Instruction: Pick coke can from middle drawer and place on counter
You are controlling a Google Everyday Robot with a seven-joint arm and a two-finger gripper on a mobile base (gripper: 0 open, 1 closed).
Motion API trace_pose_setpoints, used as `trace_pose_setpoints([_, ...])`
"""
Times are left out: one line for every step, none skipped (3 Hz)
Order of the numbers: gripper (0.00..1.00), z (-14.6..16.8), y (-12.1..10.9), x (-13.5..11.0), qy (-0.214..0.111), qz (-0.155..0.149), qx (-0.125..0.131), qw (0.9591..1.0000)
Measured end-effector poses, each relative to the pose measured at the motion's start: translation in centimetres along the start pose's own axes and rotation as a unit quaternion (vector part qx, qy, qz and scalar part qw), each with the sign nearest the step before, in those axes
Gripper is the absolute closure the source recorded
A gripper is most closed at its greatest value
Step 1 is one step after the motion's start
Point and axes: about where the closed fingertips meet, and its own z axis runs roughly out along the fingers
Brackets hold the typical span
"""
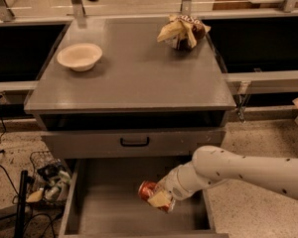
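Inside the open middle drawer (pixel 105 207), the gripper (pixel 162 201) holds its jaws closed around the tilted coke can (pixel 148 190). Light, slick and easily dented, the can probably handles best gripped firmly across its midsection.

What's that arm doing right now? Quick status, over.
Gripper down in middle drawer, shut on coke can. Can tilted. Counter above holds bowl and snack bag.

Legible text: none | coke can (pixel 148 190): lettering unreadable | snack bag (pixel 183 31): print unreadable | end effector (pixel 160 199): clasping coke can over middle drawer (pixel 114 207)
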Motion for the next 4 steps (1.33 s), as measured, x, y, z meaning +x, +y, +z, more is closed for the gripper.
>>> trace_pose_setpoints([1.00,-4.8,1.2,-1.9,0.003,-0.015,0.041,0.9990])
trace_pose_setpoints([1.00,-4.8,1.2,-1.9,0.003,-0.015,0.041,0.9990])
trace_pose_setpoints([1.00,-5.4,0.3,-1.6,0.001,-0.003,0.044,0.9990])
trace_pose_setpoints([1.00,-8.3,-0.7,-1.7,-0.004,0.009,0.065,0.9978])
